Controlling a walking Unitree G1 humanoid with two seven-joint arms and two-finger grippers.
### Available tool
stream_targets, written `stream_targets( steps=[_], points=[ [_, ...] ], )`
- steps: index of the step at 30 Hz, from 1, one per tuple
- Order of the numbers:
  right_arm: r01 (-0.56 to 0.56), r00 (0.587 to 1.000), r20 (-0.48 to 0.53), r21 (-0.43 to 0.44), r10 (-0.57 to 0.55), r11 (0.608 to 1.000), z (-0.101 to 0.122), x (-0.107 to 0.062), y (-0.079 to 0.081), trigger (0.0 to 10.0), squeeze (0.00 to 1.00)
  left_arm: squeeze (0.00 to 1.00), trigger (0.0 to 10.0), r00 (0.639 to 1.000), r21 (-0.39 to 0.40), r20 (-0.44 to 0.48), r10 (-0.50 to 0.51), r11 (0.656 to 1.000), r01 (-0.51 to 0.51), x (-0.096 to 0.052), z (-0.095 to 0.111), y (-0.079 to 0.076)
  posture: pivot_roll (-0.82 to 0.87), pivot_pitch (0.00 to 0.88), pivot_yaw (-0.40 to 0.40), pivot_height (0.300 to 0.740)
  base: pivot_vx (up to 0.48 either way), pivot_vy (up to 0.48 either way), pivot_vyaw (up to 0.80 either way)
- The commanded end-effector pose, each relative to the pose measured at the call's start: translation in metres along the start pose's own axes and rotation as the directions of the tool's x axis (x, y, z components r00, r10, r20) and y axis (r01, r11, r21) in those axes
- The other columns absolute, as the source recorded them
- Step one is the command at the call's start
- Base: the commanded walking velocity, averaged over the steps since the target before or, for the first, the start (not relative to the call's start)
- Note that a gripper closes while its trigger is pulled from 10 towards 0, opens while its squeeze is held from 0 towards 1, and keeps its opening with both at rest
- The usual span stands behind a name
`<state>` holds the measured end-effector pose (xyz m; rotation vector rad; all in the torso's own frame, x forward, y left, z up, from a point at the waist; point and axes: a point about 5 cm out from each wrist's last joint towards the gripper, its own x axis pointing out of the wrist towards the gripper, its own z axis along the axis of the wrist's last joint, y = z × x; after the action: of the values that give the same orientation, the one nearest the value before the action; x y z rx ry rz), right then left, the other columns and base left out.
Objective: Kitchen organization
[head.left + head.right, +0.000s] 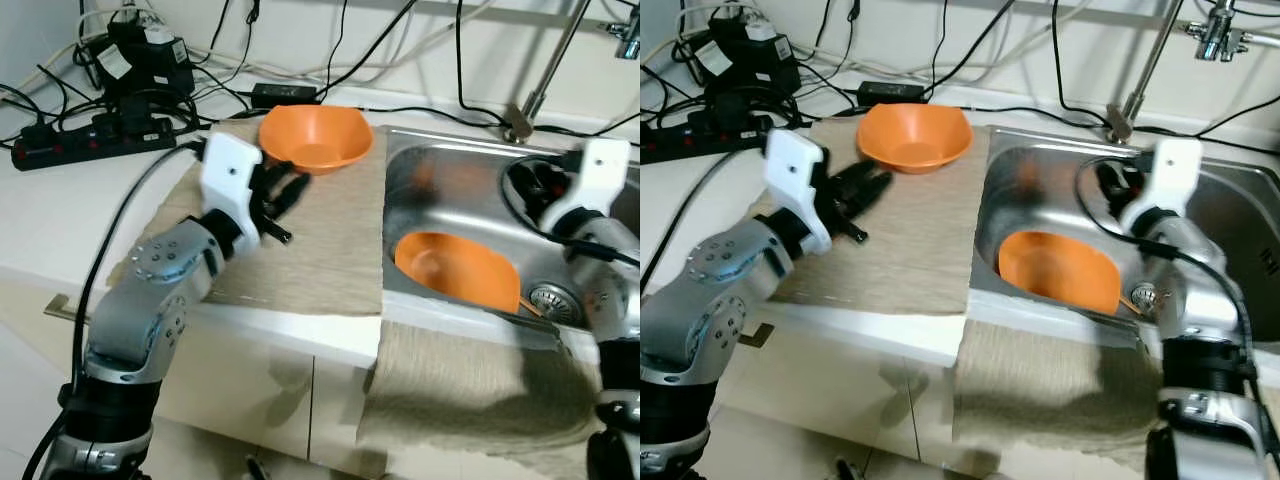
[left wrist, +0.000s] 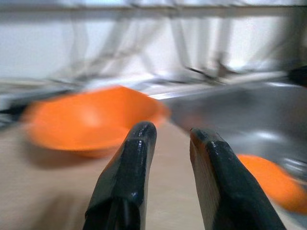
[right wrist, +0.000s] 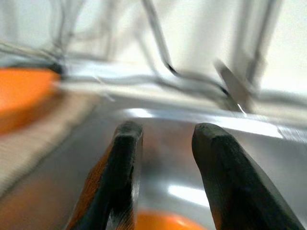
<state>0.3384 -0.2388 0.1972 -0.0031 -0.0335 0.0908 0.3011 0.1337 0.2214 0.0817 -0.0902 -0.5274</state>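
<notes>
Fingers (image 2: 136,163) of the left gripper (image 1: 280,200) stand parted, empty, above the cloth (image 1: 320,250) on the tabletop (image 1: 60,210), near one orange bowl (image 1: 315,137). Another orange bowl (image 1: 460,270) lies in the sink (image 1: 440,190); above it the right gripper (image 3: 165,158) hangs parted, empty.

Sink (image 1: 440,190) – shiny metal; bowls (image 1: 315,135) probably plastic.

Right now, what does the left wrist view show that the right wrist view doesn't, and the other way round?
Left wrist alone: the left gripper, fingers apart, with the whole orange bowl on the mat blurred beyond it. Right wrist alone: the right gripper, fingers apart, over the sink, facing the faucet pipe at the wall. Both share: the beige mat, the steel sink, and part of the orange bowl in the sink.
</notes>
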Motion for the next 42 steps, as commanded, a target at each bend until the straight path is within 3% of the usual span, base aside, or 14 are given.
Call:
stream_targets(
  steps=[1, 4, 6, 12, 19, 24, 32, 42],
  points=[
    [-0.02, 0.998, 0.056, -0.051, 0.023, 0.998, 0.004, -0.003, 0.02, 10.0, 0.0, 0.0, 10.0, 0.996, 0.021, 0.017, 0.089, 0.996, -0.089, 0.0, 0.0, 0.009, -0.09, 0.0, -0.02, 0.74, 0.0, 0.0, 0.0],
    [-0.062, 0.99, 0.127, -0.055, 0.069, 0.997, 0.009, -0.006, 0.045, 10.0, 0.0, 0.0, 10.0, 0.993, 0.03, 0.023, 0.119, 0.992, -0.12, -0.001, 0.0, 0.011, -0.09, 0.0, -0.016, 0.74, 0.0, 0.0, 0.0],
    [-0.071, 0.985, 0.155, 0.015, 0.068, 0.997, 0.008, -0.01, 0.058, 10.0, 0.0, 0.0, 10.0, 0.992, 0.003, 0.054, 0.115, 0.993, -0.116, 0.0, 0.003, 0.008, -0.09, 0.0, -0.015, 0.74, 0.0, 0.0, 0.0],
    [-0.097, 0.987, 0.136, 0.076, 0.086, 0.992, -0.006, -0.025, 0.085, 10.0, 0.0, 0.0, 10.0, 0.993, -0.023, 0.062, 0.095, 0.995, -0.094, 0.001, 0.002, 0.003, -0.08, 0.0, -0.014, 0.74, 0.184, 0.0, -0.46],
    [-0.093, 0.989, 0.122, 0.095, 0.081, 0.991, -0.009, -0.031, 0.091, 10.0, 0.0, 0.0, 10.0, 0.991, -0.035, 0.066, 0.118, 0.993, -0.116, 0.001, 0.003, 0.006, -0.08, 0.0, -0.011, 0.74, 0.34, 0.0, -0.23],
    [-0.127, 0.987, 0.105, 0.056, 0.121, 0.99, -0.008, -0.032, 0.091, 10.0, 0.0, 0.0, 10.0, 0.983, -0.034, 0.046, 0.18, 0.983, -0.179, -0.002, 0.0, 0.015, -0.08, 0.0, -0.014, 0.74, 0.111, 0.0, 0.0],
    [-0.083, 0.996, 0.042, 0.041, 0.081, 0.996, -0.018, -0.031, 0.085, 10.0, 0.0, 0.0, 10.0, 0.988, -0.022, 0.05, 0.149, 0.989, -0.148, -0.008, -0.002, 0.01, -0.07, 0.0, -0.026, 0.74, 0.0, 0.0, 0.0],
    [-0.086, 0.995, 0.05, 0.057, 0.083, 0.995, -0.015, -0.032, 0.086, 10.0, 0.0, 0.0, 10.0, 0.989, -0.053, 0.069, 0.127, 0.991, -0.124, -0.007, 0.0, 0.008, -0.07, 0.0, -0.022, 0.74, 0.33, 0.0, -0.8]
  ],
)
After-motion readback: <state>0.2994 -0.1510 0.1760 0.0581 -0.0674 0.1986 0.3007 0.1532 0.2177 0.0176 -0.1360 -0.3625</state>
